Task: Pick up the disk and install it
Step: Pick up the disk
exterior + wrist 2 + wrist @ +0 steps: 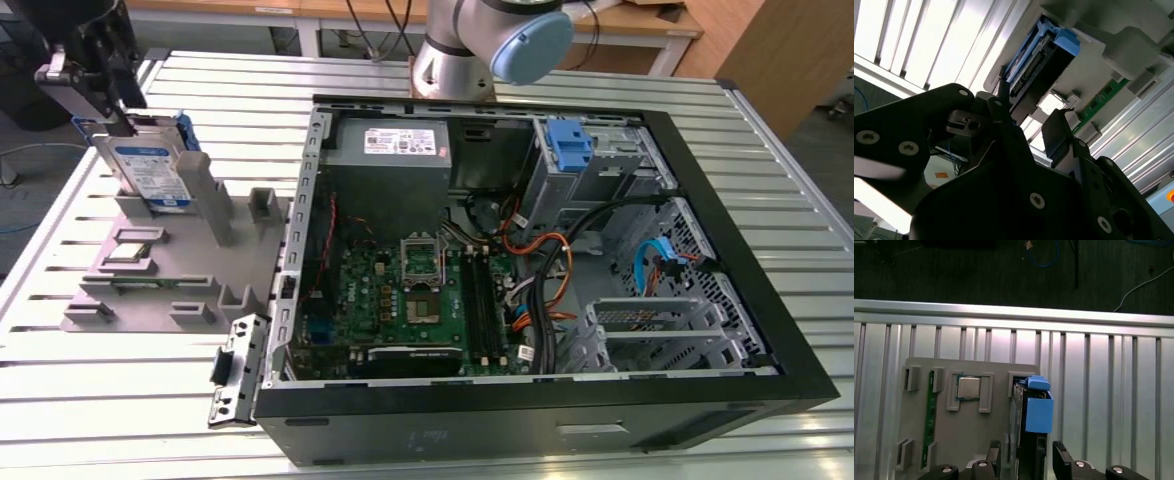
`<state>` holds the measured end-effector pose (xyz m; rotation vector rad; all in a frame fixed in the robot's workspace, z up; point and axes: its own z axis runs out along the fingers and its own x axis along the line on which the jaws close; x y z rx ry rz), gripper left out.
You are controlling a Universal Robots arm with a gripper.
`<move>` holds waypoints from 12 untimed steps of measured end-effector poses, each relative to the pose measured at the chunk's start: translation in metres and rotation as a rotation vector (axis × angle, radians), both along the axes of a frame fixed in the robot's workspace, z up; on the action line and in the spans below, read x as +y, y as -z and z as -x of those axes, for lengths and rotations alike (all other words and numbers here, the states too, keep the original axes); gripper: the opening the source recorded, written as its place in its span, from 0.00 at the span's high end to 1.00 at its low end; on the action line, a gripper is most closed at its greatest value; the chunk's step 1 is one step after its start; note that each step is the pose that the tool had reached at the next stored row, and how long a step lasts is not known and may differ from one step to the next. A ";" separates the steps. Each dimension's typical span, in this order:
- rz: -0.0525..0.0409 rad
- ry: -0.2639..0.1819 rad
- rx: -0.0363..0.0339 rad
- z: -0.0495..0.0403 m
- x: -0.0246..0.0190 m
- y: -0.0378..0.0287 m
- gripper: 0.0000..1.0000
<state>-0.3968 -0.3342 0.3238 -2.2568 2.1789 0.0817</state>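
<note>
Claw (1027,456) hangs with its two fingers apart, one on either flank of the disk (1030,415). I can't tell whether the pads touch it. The disk stands on edge in a slot of the grey holder (974,435), directly beneath the claw, with its long axis upright toward the wrist. Around the holder is the ribbed worktop (120,400). Farther off, toward the exterior view's right, the open computer case (441,435) lies right beside the holder.
</note>
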 end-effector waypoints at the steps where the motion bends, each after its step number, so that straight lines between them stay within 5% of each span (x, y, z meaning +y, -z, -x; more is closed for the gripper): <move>1: 0.0000 -0.012 0.0000 0.0000 0.0000 0.0007 0.47; 6: 0.0000 -0.060 0.0000 0.0000 0.0000 0.0052 0.47; 12: 0.0000 -0.067 0.0000 -0.0003 0.0000 0.0110 0.47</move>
